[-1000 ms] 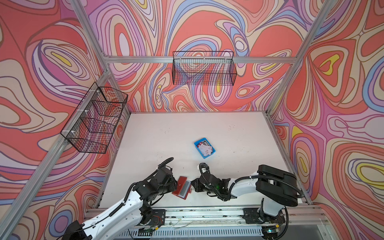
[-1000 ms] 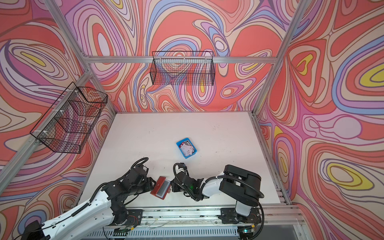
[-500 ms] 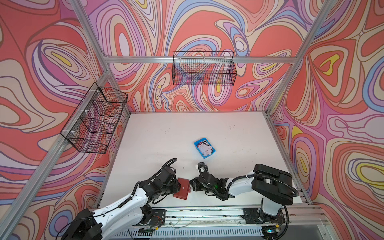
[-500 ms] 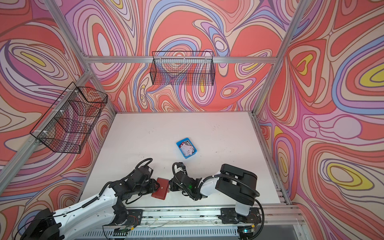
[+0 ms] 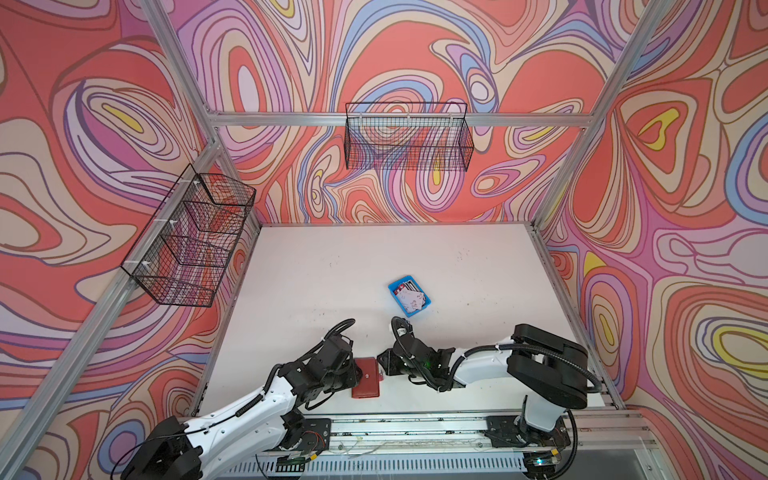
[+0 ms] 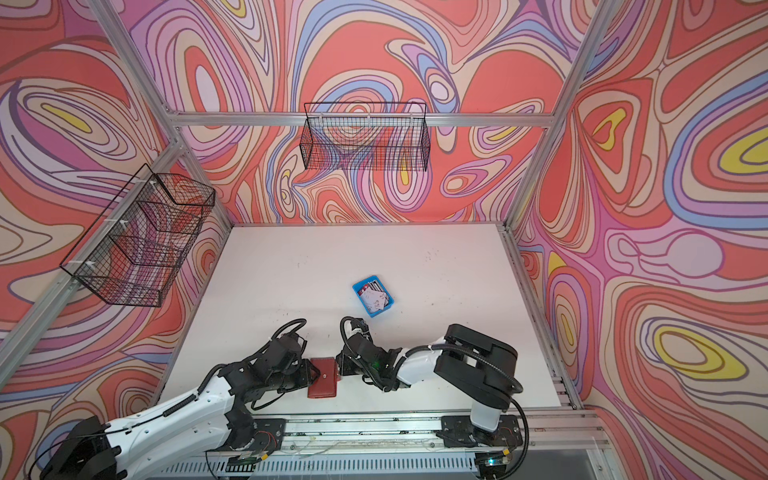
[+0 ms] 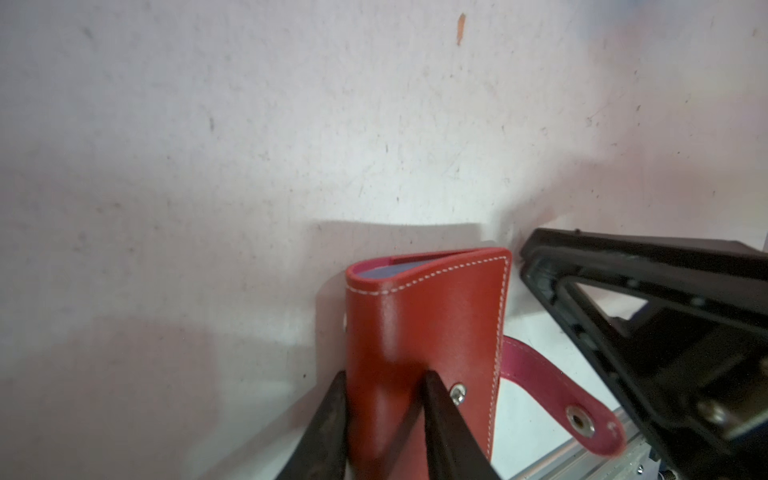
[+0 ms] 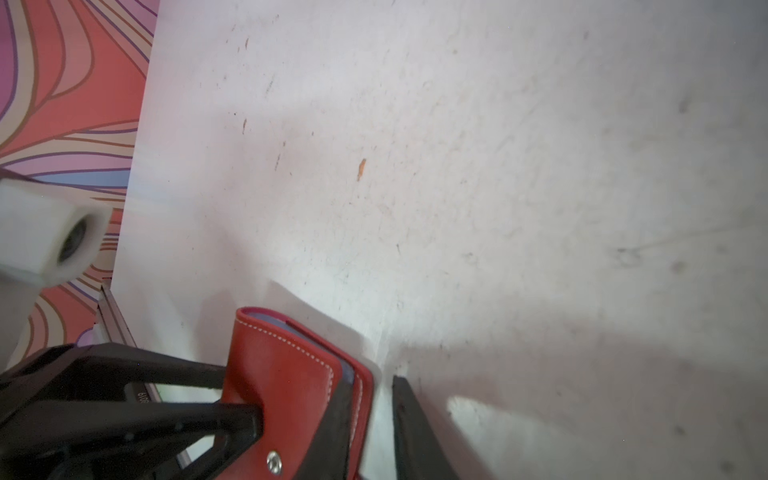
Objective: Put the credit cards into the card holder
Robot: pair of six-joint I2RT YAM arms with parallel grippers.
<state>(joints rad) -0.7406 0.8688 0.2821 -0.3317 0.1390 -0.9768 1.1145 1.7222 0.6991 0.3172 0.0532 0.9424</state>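
The red card holder (image 5: 366,378) (image 6: 323,378) lies closed near the table's front edge between both grippers. My left gripper (image 7: 385,376) (image 5: 353,374) is shut on its spine side, one finger on each cover. The snap strap (image 7: 561,399) hangs loose. My right gripper (image 8: 372,386) (image 5: 380,366) stands open at the opposite edge: one finger sits between the covers, the other outside, with a gap beside the lower cover. The credit cards (image 5: 410,298) (image 6: 375,298) lie heaped in the blue tray (image 5: 394,287), apart from both grippers.
The aluminium rail (image 5: 415,428) runs along the front edge just in front of the card holder. Wire baskets hang on the left wall (image 5: 187,245) and the back wall (image 5: 409,141). Bare white table (image 5: 332,266) stretches beyond the tray.
The card holder, spread open with pages showing a second ago, is now folded closed. My left gripper has closed on it; my right gripper's jaws have parted slightly.
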